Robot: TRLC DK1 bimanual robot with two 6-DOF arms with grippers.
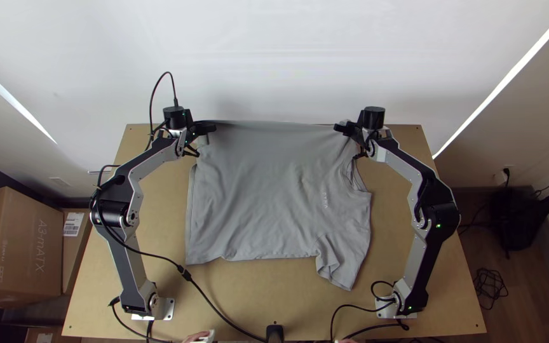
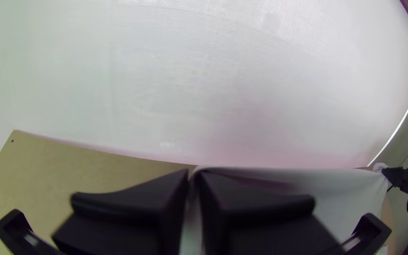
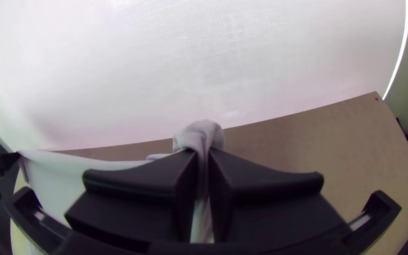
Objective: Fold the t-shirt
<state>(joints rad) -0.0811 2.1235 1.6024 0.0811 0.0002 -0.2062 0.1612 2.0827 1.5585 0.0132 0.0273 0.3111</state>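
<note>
Left claw (image 1: 212, 127) and right claw (image 1: 338, 127) pinch t-shirt (image 1: 268, 197) — box (image 1: 23, 248) nearby.

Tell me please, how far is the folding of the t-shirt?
Gripping looks done: the left gripper and right gripper pinch the t-shirt by its far side. In hand: that side, stretched between them. Remaining, it seems: the folding itself, since the near part lies spread, sleeve out.
</note>
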